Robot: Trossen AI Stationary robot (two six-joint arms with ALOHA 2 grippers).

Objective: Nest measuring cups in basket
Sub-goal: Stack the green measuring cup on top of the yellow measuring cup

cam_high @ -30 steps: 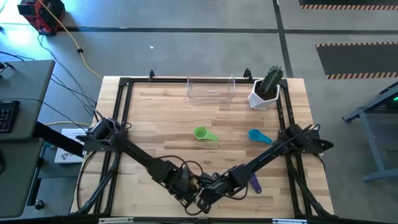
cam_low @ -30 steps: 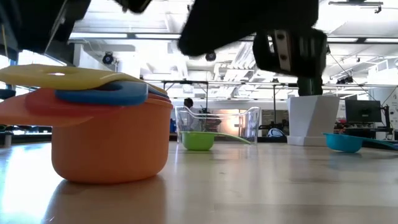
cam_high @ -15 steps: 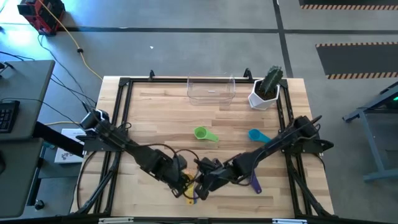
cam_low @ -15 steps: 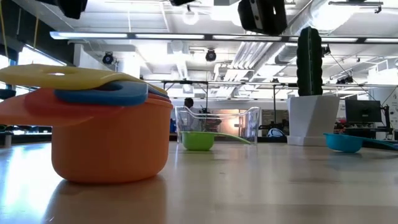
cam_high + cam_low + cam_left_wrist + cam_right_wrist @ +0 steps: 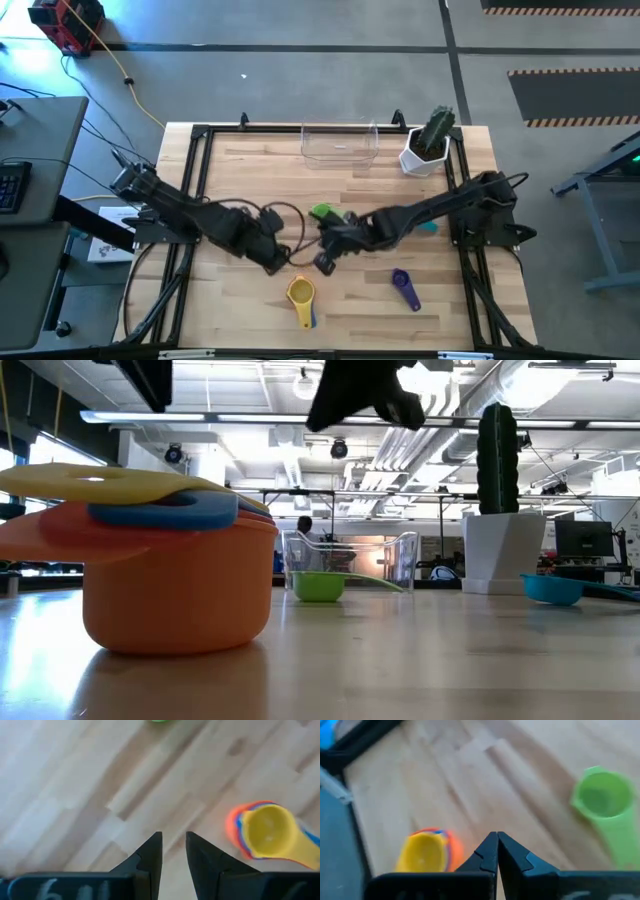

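Your nested stack (image 5: 301,293) sits near the table's front edge: an orange cup (image 5: 175,585) holding red, blue and, on top, a yellow cup (image 5: 270,831). The green cup (image 5: 602,800), purple cup (image 5: 402,283) and what looks like a teal cup (image 5: 552,589) lie loose on the wood, apart from the clear basket (image 5: 340,143) at the back. Both grippers hover mid-table holding nothing, the left gripper (image 5: 173,851) slightly parted, the right gripper (image 5: 497,851) closed

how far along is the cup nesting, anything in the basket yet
Partly done. A nested stack with the yellow cup on top sits near the table's front edge. Nothing is in hand: the left gripper is slightly open and empty, the right gripper shut and empty. Left: the green cup, teal cup and purple cup lie loose, and the basket looks empty.
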